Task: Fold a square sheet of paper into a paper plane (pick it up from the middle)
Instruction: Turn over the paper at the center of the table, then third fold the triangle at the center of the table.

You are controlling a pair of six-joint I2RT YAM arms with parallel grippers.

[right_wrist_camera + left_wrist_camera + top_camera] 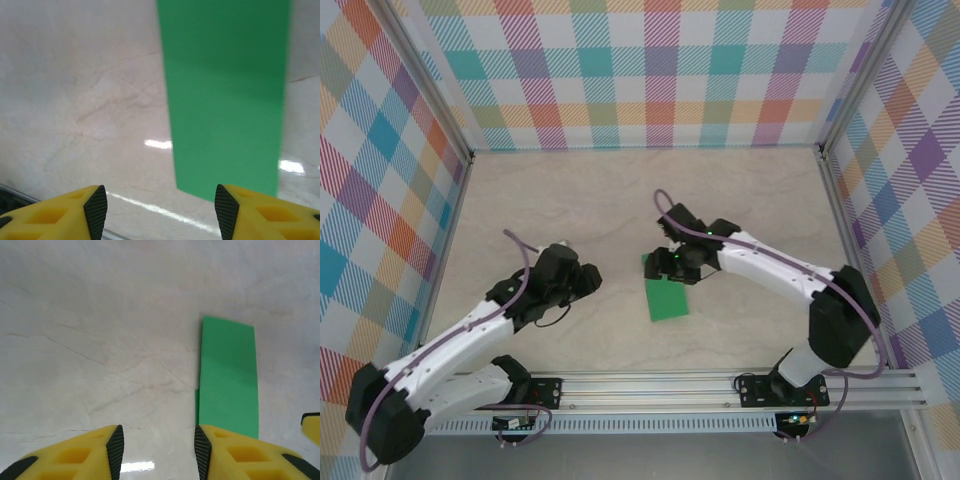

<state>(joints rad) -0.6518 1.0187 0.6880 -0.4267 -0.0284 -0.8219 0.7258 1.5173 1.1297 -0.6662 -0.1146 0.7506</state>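
Two arms reach in from the near edge over a pale, marbled table (570, 190), one on each side of the green sheet. On the left, the left gripper (588, 282) hovers well above the table, tips pointing toward the middle, apart from the paper. In the left wrist view its yellow fingers (75, 460) with black pads stand a moderate way apart, with bare tabletop in the gap and nothing in their grasp. Just beyond the inner finger lies the sheet of paper (668, 298), flat on the table near the centre. It shows as a long rectangle rather than a square, and a thin sliver of a second green layer peeks out along one long edge, so it looks folded over on itself. On the right, the right gripper (665, 265) hovers over the far end of the sheet. In the right wrist view its fingers (95, 210) are spread wide, one over bare table, the other overlapping the strip's near corner. The jaws grip nothing; whether that finger touches the paper I cannot tell.
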